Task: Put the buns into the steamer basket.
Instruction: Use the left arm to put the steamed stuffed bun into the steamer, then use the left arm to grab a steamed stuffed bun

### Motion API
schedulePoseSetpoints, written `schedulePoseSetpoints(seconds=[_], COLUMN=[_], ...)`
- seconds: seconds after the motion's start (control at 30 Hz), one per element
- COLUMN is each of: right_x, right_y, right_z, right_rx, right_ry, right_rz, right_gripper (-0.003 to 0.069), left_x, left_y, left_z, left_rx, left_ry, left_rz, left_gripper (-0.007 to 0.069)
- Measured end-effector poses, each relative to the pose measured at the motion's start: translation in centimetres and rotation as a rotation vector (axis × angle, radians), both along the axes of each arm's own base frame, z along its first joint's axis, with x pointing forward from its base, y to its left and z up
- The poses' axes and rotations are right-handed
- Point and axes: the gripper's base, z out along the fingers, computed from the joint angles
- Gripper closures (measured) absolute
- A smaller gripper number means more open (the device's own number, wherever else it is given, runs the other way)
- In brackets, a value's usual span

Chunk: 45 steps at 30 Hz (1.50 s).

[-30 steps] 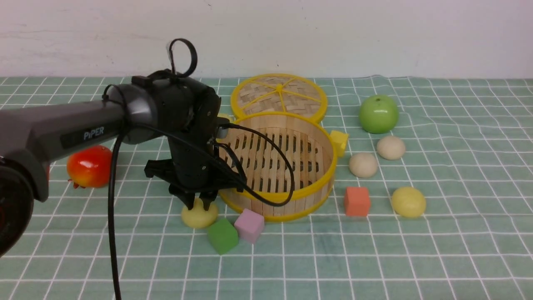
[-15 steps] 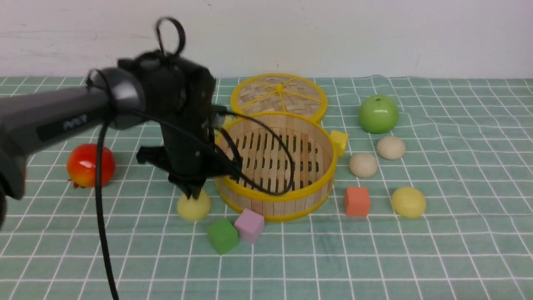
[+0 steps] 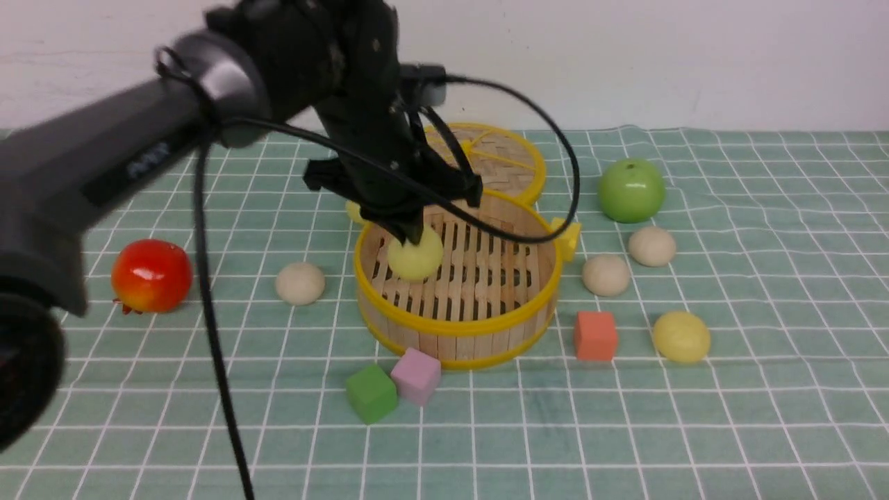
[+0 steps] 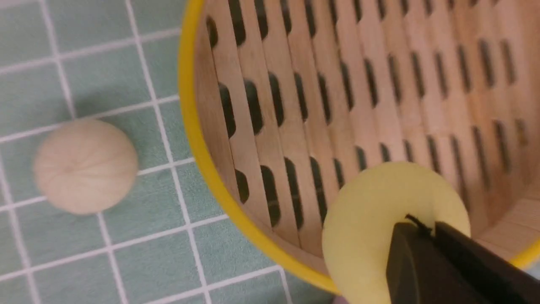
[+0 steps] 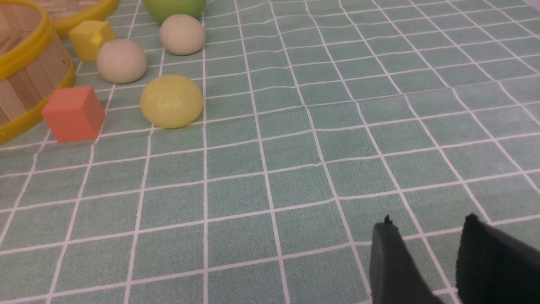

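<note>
yellow bun (image 3: 417,258) is pinched at its top by the left jaws, clenched on it. It hangs inside the steamer basket (image 3: 458,332) rim, close to the left wall; can't tell if it touches the floor slats. beige bun (image 3: 300,282) sits on the bench (image 3: 764,417) just left of the basket. second yellow bun (image 3: 681,337) is right of the basket, near the orange cube (image 3: 595,335). right jaws are released, apart, low over the bench.

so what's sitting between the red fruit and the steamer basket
One beige bun on the cloth, between the red fruit and the steamer basket; the front view shows it.
</note>
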Motion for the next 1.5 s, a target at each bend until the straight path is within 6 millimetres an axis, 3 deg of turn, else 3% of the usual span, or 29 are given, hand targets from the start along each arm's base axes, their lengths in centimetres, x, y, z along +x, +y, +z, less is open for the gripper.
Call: schedulePoseSetpoints(seconds=[0.07,0.2,0.4,0.53,0.63,0.73,0.83,0.87,0.97,1.03,1.1,1.23,1.5], right_x=[0.0,0.0,0.0,0.0,0.0,0.0,0.0,0.0,0.0,0.0,0.0,0.0,0.0], right_y=[0.0,0.0,0.0,0.0,0.0,0.0,0.0,0.0,0.0,0.0,0.0,0.0,0.0], right_z=[0.0,0.0,0.0,0.0,0.0,0.0,0.0,0.0,0.0,0.0,0.0,0.0,0.0], right_rx=[0.0,0.0,0.0,0.0,0.0,0.0,0.0,0.0,0.0,0.0,0.0,0.0,0.0], right_ry=[0.0,0.0,0.0,0.0,0.0,0.0,0.0,0.0,0.0,0.0,0.0,0.0,0.0], right_rz=[0.0,0.0,0.0,0.0,0.0,0.0,0.0,0.0,0.0,0.0,0.0,0.0,0.0], right_gripper=[0.0419,0.0419,0.0419,0.0419,0.0419,0.0419,0.0419,0.0419,0.0419,0.0419,0.0419,0.0419,0.0419], left_x=[0.7,1.4,1.6,1.6,1.5,1.2,1.2,1.2,1.4,1.6,2.5,3.6,5.5], left_y=[-0.4,-0.7,-0.9,-0.9,-0.8,-0.5,1.0,1.0,4.8,6.1,9.4,12.0,11.3], left_z=[-2.0,-3.9,-4.5,-4.5,-4.4,-2.9,0.0,0.0,3.5,4.0,4.2,2.5,-3.3], left_rx=[0.011,0.015,0.014,0.015,0.012,0.013,0.028,0.028,0.035,0.032,0.024,0.027,0.056], left_ry=[0.021,0.03,0.037,0.039,0.044,0.026,-0.044,-0.044,-0.111,-0.115,-0.104,-0.05,0.048], left_rz=[0.0,0.0,0.0,0.001,0.011,0.016,0.033,0.033,0.129,0.171,0.275,0.342,0.333], left_gripper=[0.0638,0.0638,0.0603,0.0528,0.0431,0.0314,0.0271,0.0271,0.0273,0.0279,0.0306,0.0348,0.0367])
